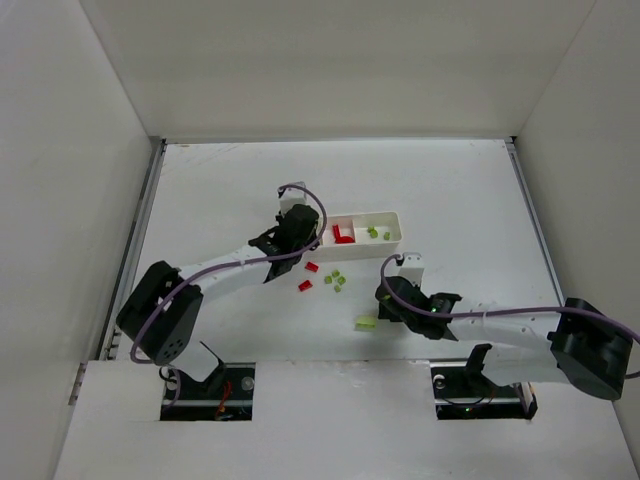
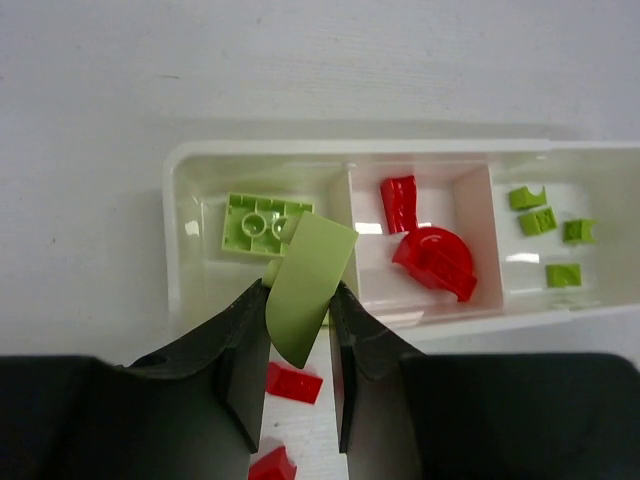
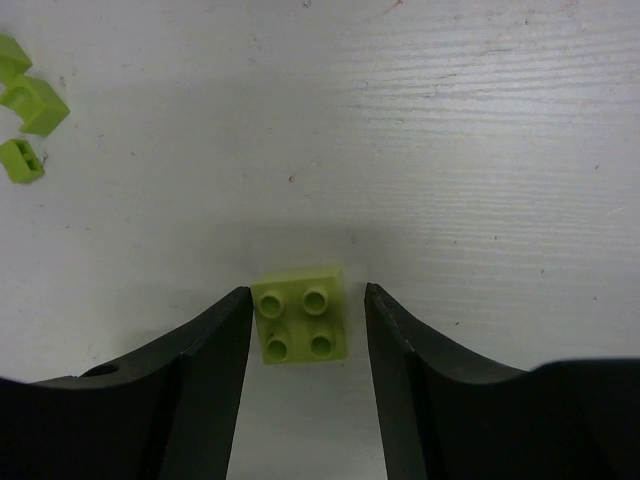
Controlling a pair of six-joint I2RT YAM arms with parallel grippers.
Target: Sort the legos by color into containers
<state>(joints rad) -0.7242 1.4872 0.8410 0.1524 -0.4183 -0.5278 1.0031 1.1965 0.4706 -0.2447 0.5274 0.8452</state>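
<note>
- My left gripper is clamped on a lime green curved slab. Only my left wrist camera shows this grip; from overhead my wrist hides the slab.
- The slab's long axis runs roughly along my fingers. Its far end leans slightly right and reaches over the near wall of the white tray, at the left compartment.
- The tray lies lengthwise across that view. The left compartment holds one green plate, hollow side up; the middle, two red pieces; the right, four small green pieces.
- Below my left fingers, two red bricks lie on the table, outside the tray.
- My right gripper stands open astride a green square brick, which sits studs up and turned slightly askew. A sliver of table shows between it and one finger.
- Only the right wrist camera shows those four studs; overhead, the brick is a small green speck.
- Three green bits lie well apart from the brick, at that view's upper left.
- The overhead camera alone shows both arms, with a loose cluster of green and red bricks on the table between them.
</note>
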